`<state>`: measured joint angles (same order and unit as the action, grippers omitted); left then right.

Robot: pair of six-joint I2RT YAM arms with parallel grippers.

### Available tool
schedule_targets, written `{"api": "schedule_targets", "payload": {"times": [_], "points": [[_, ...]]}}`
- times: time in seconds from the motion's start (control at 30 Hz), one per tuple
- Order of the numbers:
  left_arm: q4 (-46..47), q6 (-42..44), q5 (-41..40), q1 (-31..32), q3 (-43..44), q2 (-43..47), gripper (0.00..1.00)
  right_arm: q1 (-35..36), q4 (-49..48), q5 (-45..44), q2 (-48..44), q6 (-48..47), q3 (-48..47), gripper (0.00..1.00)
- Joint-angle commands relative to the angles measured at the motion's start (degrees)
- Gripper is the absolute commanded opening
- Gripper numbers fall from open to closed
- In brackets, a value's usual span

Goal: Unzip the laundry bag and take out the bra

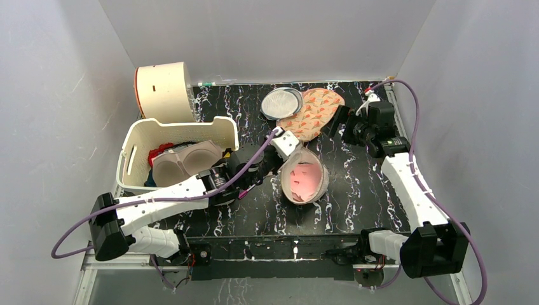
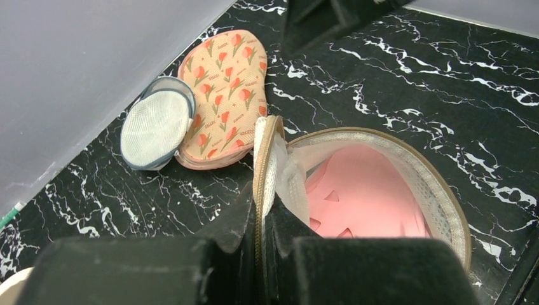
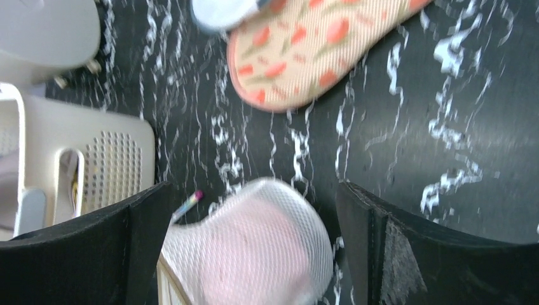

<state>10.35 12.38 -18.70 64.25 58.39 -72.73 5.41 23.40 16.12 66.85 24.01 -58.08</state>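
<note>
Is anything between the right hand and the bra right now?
Only the laundry bag itself: its mesh back faces the open right hand. The bra shows through the unzipped mouth, which the left hand holds.

The outstretched left arm's left gripper [image 2: 259, 222] is pinched tight, while the right gripper [image 3: 253, 203], apparently angled leftward, gapes wide.

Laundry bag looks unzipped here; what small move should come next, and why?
Probably lower the open right claw into the laundry bag mouth and pinch the pink bra. The bag gapes, the bra lies exposed inside, and the left claw is shut on the zipper rim, holding it up; the right claw hangs empty beyond it.
</note>
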Motion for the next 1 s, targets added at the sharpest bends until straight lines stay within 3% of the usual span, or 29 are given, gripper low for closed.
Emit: {"api": "schedule_targets", "payload": {"times": [0.0,0.23,0.5,0.7,0.9,0.97], "points": [[-0.7,-2.9,-0.4,-1.2,2.4,1.0,0.00,-0.1,10.9,5.3,-1.8,-3.2,-1.9,0.98],[-1.1,-3.2,-0.6,-1.8,2.6,0.5,0.00,0.2,9.5,18.9,-10.4,2.3,11.6,0.98],[-1.6,-4.2,0.6,-2.1,3.0,-0.6,0.00,4.7,17.6,10.6,-13.1,1.6,10.5,0.98],[-1.7,-4.0,0.0,-2.2,3.0,-1.1,0.00,13.1,18.5,3.5,-12.7,4.3,9.3,0.96],[-2.2,-4.0,0.0,-2.8,3.3,-1.5,0.00,15.5,18.5,0.2,-11.6,8.9,13.2,0.54],[-3.7,-5.1,-0.2,-3.5,4.4,-2.2,0.00,15.5,18.6,-2.0,-14.0,10.2,14.5,0.51]]}}
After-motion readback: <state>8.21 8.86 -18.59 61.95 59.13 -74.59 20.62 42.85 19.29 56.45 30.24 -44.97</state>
